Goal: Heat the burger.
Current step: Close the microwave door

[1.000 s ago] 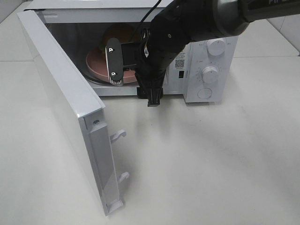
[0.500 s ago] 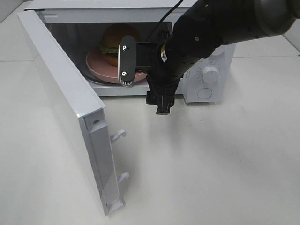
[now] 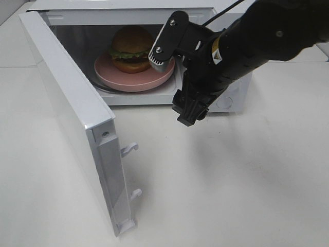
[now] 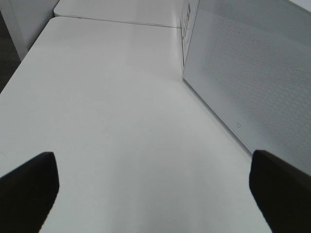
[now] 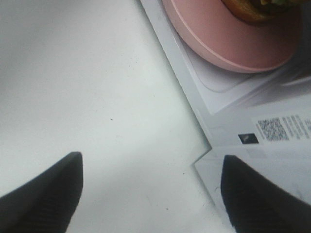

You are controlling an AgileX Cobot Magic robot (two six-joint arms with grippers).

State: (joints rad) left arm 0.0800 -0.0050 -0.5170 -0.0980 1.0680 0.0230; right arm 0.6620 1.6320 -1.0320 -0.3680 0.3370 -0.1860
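The burger (image 3: 132, 47) sits on the pink plate (image 3: 128, 85) inside the microwave (image 3: 128, 13), whose door (image 3: 67, 98) stands wide open. The right gripper (image 5: 150, 160) hangs just in front of the oven's mouth, jaws spread and holding nothing. The left gripper (image 4: 155, 187), also spread wide and empty, hovers over the white table (image 4: 107, 97) beside a meshed white panel (image 4: 252, 73)

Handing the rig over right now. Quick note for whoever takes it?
Left gripper: open, empty, above the table near the door.
Right gripper: open, empty, just outside the microwave opening.
Burger: on the pink plate, inside the microwave.
Done: burger loaded.
Left: shut the wide-open door, start heating.
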